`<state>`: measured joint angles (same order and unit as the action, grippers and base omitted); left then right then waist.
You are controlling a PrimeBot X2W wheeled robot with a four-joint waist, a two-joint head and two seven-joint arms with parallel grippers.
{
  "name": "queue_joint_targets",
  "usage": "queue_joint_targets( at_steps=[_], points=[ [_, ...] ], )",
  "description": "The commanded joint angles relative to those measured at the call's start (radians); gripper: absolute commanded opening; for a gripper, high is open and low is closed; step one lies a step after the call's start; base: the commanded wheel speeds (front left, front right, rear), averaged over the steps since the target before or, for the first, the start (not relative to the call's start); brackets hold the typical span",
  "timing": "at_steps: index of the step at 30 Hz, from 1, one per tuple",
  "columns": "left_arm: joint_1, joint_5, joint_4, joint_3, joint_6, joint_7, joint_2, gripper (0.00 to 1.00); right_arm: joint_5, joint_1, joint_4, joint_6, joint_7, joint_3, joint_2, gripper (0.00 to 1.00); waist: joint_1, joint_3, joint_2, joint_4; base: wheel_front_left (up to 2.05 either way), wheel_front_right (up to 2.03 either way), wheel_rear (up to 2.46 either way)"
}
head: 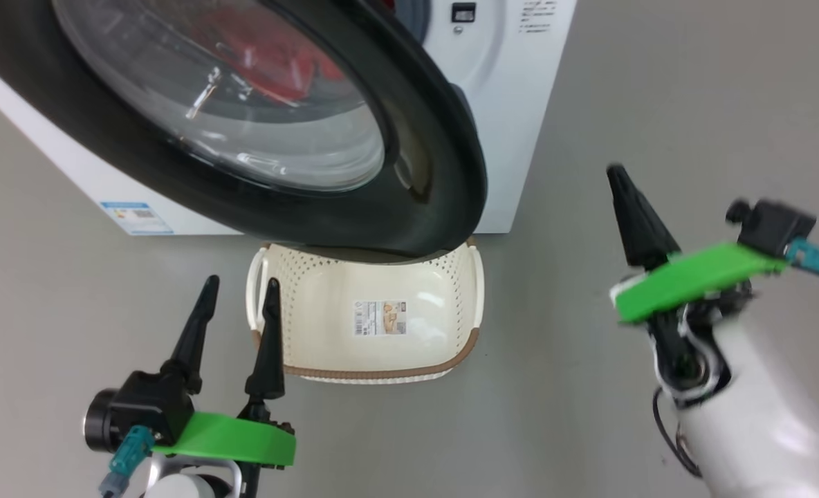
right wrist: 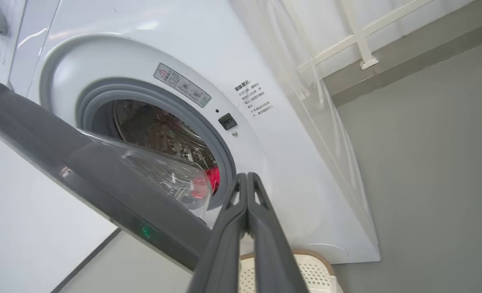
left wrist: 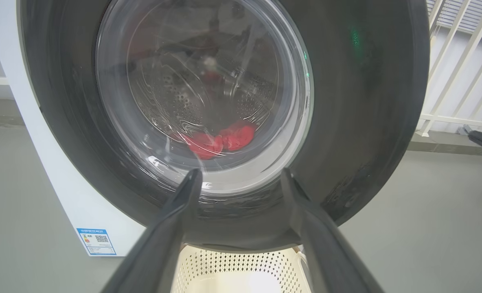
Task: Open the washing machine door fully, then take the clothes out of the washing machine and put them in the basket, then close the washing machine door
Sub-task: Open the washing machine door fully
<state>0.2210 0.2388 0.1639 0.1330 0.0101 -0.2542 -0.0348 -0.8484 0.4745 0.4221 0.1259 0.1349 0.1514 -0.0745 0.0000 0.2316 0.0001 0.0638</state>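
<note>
The washing machine door [head: 409,159], black-rimmed with a bulging glass window, stands partly open over the basket [head: 368,346]. Red clothes [left wrist: 220,140] lie in the steel drum, seen through the glass, and clothes [right wrist: 213,179] also peek past the door's edge. The washing machine [right wrist: 290,162] is white with a grey rubber ring. My left gripper [head: 240,287] is open, held level at door height, fingers pointing at the door [left wrist: 367,101]. My right gripper [head: 620,176] is shut on nothing, right of the door's free edge; its fingers [right wrist: 247,191] press together.
The cream basket [right wrist: 314,272] sits on the grey floor right in front of the machine, under the door. A white railing [left wrist: 461,81] and a wall stand to the right. Open floor [head: 589,387] lies between the basket and my right arm.
</note>
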Motion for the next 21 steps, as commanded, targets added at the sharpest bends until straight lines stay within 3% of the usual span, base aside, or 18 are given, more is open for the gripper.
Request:
queue_joint_targets(
  at_steps=[1,11,21],
  points=[
    [0.017,0.002,-0.030,-0.026,0.006,-0.008,-0.015,1.00,-0.045,0.032,-0.023,0.005,-0.017,0.024,-0.001,0.00,0.0000,0.013,-0.0001,0.016,0.00,0.00,0.00],
    [0.038,0.016,-0.045,0.008,0.020,-0.008,-0.015,1.00,-0.546,0.229,0.063,0.005,-0.341,-0.031,-0.026,0.00,0.0000,0.055,-0.0001,0.072,0.00,0.00,0.00],
    [0.052,0.027,-0.054,0.019,0.031,-0.008,-0.015,1.00,-0.800,0.382,0.197,0.005,-0.659,-0.061,-0.011,0.00,0.0000,0.087,-0.0001,0.094,0.00,0.00,0.00]
  ],
)
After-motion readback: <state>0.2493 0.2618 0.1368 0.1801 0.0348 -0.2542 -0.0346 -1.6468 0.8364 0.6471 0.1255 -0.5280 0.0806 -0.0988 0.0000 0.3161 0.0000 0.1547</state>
